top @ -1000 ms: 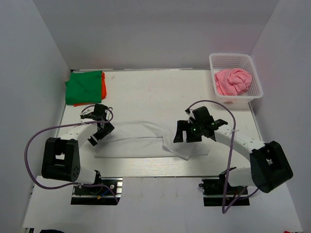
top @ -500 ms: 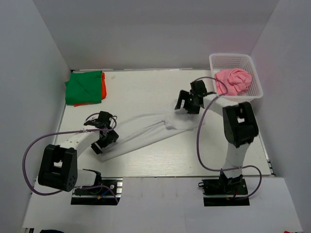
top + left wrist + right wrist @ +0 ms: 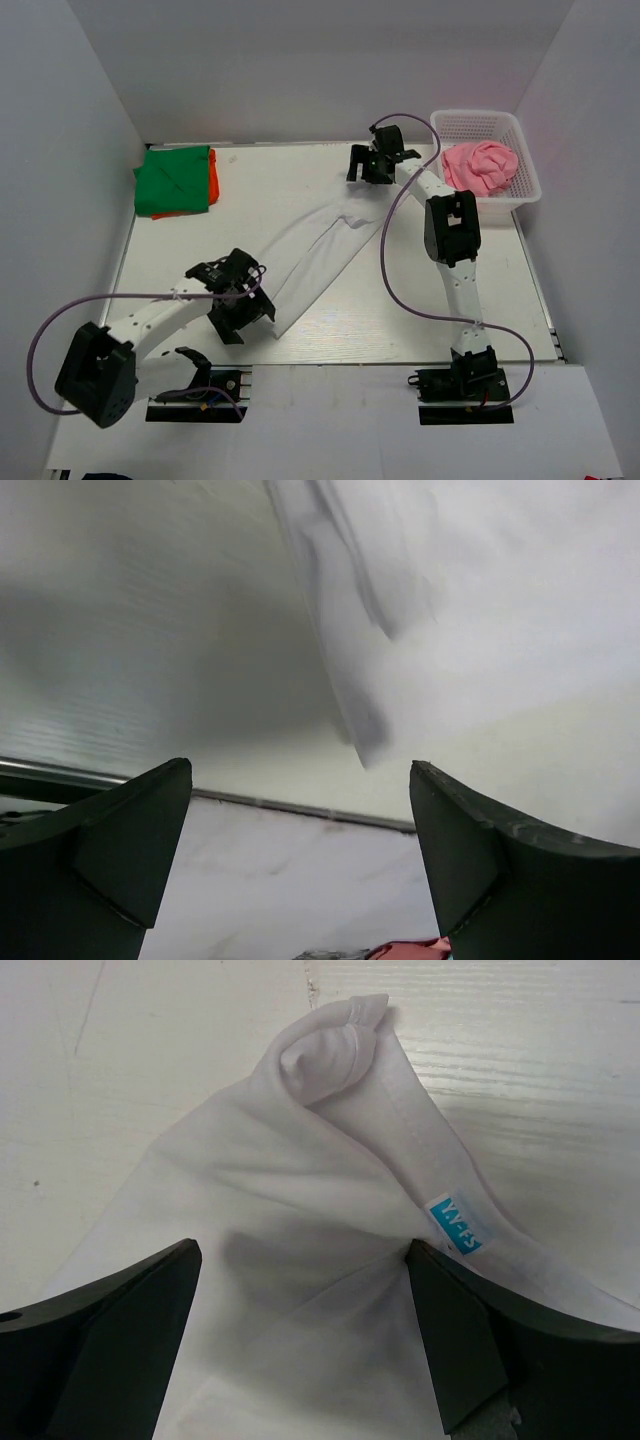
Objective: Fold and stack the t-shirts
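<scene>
A large white t-shirt (image 3: 320, 250) lies as a long diagonal strip across the table. My left gripper (image 3: 243, 302) is at its near left end, open; in the left wrist view (image 3: 298, 770) the shirt's edge (image 3: 345, 650) lies just beyond the empty jaws. My right gripper (image 3: 368, 170) is at the far end, open; in the right wrist view (image 3: 303, 1248) the jaws straddle plain cloth just short of the bunched collar (image 3: 330, 1060) with its blue label (image 3: 455, 1225). A folded green shirt (image 3: 172, 180) lies on an orange one (image 3: 213, 175) at the far left. A pink shirt (image 3: 480, 168) lies in the basket.
The white mesh basket (image 3: 475, 116) stands at the far right corner. White walls enclose the table on three sides. The table's near edge (image 3: 300, 810) runs just under my left gripper.
The white shirt has swung from lying across the table to a steep diagonal. My right gripper moved to the far side, my left gripper toward the near edge and to the right.
</scene>
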Motion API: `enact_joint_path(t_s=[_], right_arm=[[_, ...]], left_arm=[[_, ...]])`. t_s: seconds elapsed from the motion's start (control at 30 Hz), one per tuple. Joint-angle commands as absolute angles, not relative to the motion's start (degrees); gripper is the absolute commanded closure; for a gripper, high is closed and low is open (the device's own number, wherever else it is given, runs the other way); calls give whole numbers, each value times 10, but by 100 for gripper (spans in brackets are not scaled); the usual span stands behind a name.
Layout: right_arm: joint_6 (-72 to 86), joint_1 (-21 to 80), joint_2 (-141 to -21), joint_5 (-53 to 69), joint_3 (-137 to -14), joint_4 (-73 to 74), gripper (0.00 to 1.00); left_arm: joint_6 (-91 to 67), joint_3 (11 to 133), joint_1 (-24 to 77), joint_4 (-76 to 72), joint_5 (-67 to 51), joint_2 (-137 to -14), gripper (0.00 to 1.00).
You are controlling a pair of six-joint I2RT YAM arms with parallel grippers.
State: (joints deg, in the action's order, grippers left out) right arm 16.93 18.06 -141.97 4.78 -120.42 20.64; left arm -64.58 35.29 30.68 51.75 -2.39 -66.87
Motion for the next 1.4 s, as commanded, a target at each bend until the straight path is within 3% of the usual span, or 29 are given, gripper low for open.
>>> enact_joint_path(t_s=[0.0,0.23,0.43,0.67,0.83,1.03,1.37], right_arm=[[121,182,-1445,9,-1223,255,10],[75,210,-1358,-67,-1234,284,10],[118,254,-1238,-120,-1119,309,10],[210,275,-1191,-137,-981,325,10],[210,265,-1221,-118,-954,288,10],[167,255,-1294,-74,-1014,308,10],[70,249,-1402,-13,-1136,309,10]], left_arm=[[-679,374,346,545,-69,-596,0],[-632,416,369,554,28,-490,0],[-573,511,369,548,205,-577,0],[-476,551,368,443,236,-741,0],[-397,532,373,331,150,-813,0],[-381,464,379,292,114,-839,0],[-428,392,446,214,-75,-916,0]])
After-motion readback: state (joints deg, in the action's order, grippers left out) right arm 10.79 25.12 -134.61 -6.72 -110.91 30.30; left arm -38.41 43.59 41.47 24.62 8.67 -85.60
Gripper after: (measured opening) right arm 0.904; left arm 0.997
